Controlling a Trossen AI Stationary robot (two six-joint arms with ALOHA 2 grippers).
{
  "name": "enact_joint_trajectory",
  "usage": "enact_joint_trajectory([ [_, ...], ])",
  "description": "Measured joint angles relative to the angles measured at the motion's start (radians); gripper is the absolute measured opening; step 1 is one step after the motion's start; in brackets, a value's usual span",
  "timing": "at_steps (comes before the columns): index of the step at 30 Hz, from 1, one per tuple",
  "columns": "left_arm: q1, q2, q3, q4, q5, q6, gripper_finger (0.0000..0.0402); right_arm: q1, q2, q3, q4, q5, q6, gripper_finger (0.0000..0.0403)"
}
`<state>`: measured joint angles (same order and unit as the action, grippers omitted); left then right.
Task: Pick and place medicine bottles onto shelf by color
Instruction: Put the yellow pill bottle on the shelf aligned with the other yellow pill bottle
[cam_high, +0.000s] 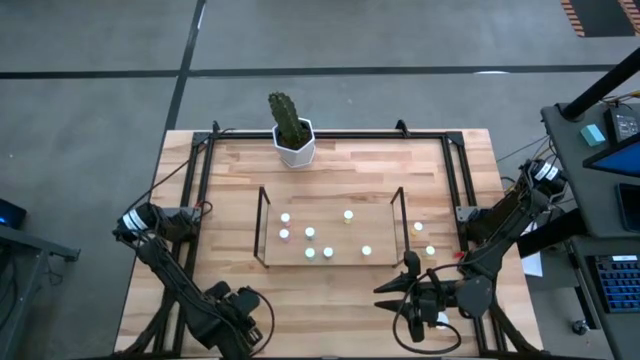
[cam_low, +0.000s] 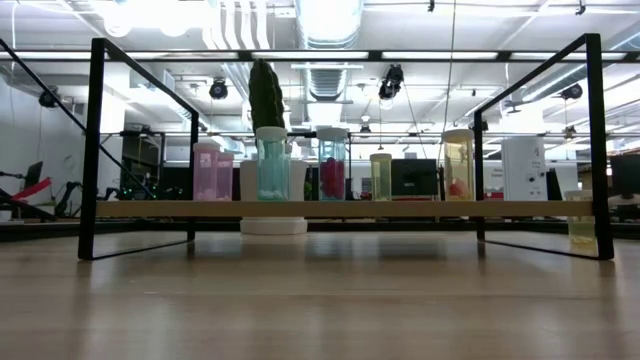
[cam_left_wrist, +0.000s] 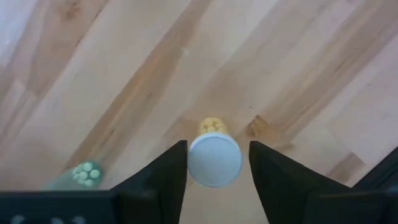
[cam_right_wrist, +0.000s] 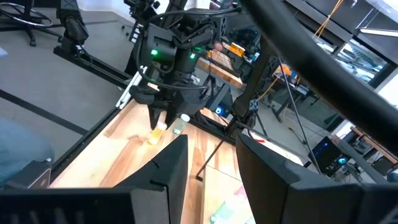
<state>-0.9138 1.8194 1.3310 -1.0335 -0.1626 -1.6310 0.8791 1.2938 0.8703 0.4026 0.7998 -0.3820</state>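
Left tool (cam_left_wrist: 213, 163) astride yellow bottle (cam_left_wrist: 214, 155)

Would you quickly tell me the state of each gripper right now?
Left gripper: open, fingers astride a yellow bottle, not clamped.
Right gripper: open, empty, above the table's near right.

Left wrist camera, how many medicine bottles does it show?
2: a yellow bottle, white-capped, inside the open left hand, and a green bottle on the table beside it. Others may be hidden.
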Motion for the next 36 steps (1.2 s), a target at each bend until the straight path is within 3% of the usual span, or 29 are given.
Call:
enact_joint_trajectory([
  [7, 0.0, 0.0, 0.004, 0.031, 0.001, 0.015, 0.0102, 0.0, 0.0, 0.0, 0.0, 0.0, 0.004, 0.0128],
  [13, 0.006, 0.0, 0.072, 0.05, 0.035, 0.055, 0.0099, 0.0, 0.0, 0.0, -0.001, 0.0, 0.004, 0.0128],
  [20, 0.083, 0.0, 0.219, 0.301, 0.037, 0.333, 0.01, 0.0, 0.0, 0.0, 0.0, 0.001, 0.001, 0.0128],
  [27, 0.199, 0.026, 0.393, 0.226, 0.025, 0.667, 0.01, 0.0, 0.0, 0.0, -0.002, 0.004, 0.017, 0.0128],
  [36, 0.389, 0.026, 0.475, 0.21, -0.03, 1.134, 0.01, 0.038, -0.011, 0.009, -0.002, 0.015, 0.043, 0.0128],
])
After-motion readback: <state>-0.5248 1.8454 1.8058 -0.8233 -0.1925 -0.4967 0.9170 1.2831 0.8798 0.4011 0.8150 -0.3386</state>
